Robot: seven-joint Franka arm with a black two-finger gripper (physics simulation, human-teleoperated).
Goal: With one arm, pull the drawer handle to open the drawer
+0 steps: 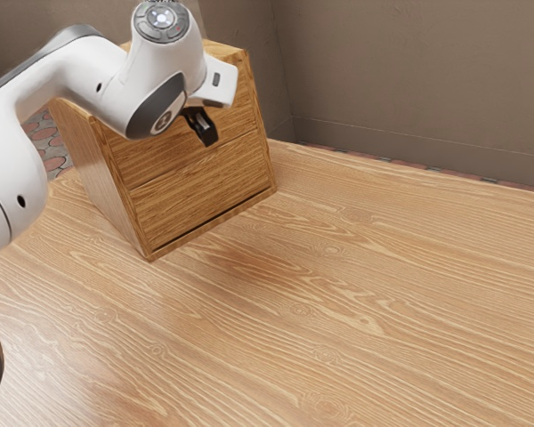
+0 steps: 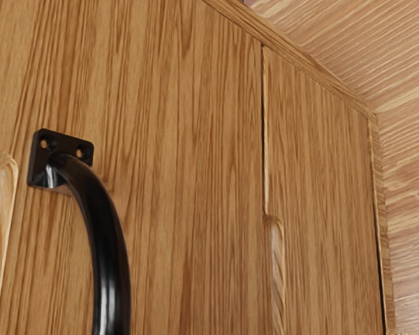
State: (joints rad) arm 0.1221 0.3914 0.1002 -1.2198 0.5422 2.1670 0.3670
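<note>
You are working the reach-and-grasp step: your black two-finger gripper [image 1: 202, 126] is hovering at the upper front of the small oak-grain wooden drawer cabinet [image 1: 196, 187], which is standing far back on the exterior view's left of the pale wooden tabletop [image 1: 356, 294]. The curved glossy black handle [image 2: 101, 230] is sitting just under your hand, bolted to a drawer front [image 2: 188, 160] that is looking flush and shut. You cannot tell how the jaws are standing. Next, I judge, you are needing a sure grip around the bar, then a straight pull away from the cabinet face.
</note>
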